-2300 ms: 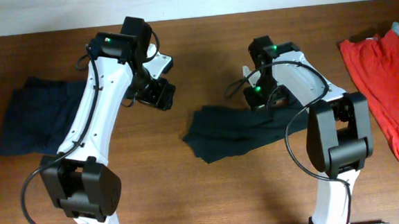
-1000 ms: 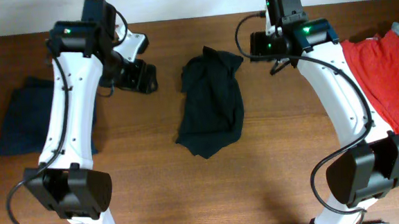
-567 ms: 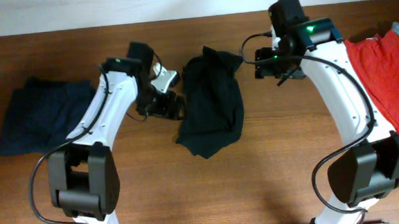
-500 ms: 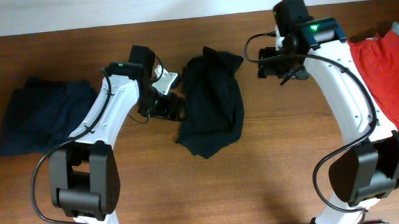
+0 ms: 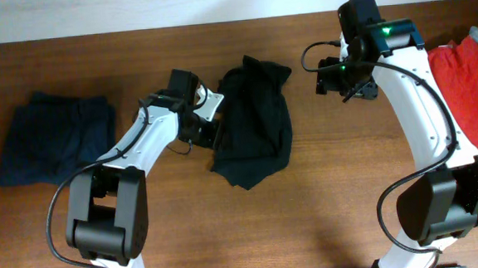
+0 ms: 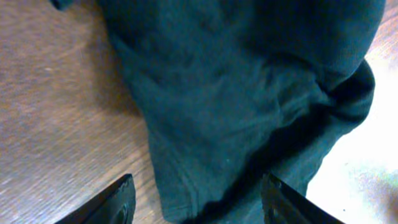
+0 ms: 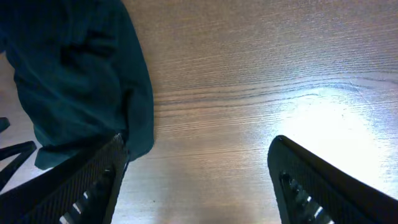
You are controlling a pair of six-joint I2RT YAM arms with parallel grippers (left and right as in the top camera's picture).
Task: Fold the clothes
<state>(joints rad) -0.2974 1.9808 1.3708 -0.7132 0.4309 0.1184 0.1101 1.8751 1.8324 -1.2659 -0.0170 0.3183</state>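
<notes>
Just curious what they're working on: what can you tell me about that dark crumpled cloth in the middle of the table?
The black soft fabric garment lies crumpled in a long, wrinkled heap on the brown wooden table, not yet folded. The open left gripper straddles its hemmed edge; whether it touches is unclear. No logo shows.

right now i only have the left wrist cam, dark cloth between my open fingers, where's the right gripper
Observer: The right gripper is open over bare table, to the right of the black T-shirt, holding nothing.
Operator: is the shirt spread flat
Observer: No. From overhead it lies bunched in a long, crumpled strip near the middle of the table.
Operator: any other clothes out there
Observer: A navy garment lies at the table's left end and a red garment at its right end, both apart from the shirt.
</notes>
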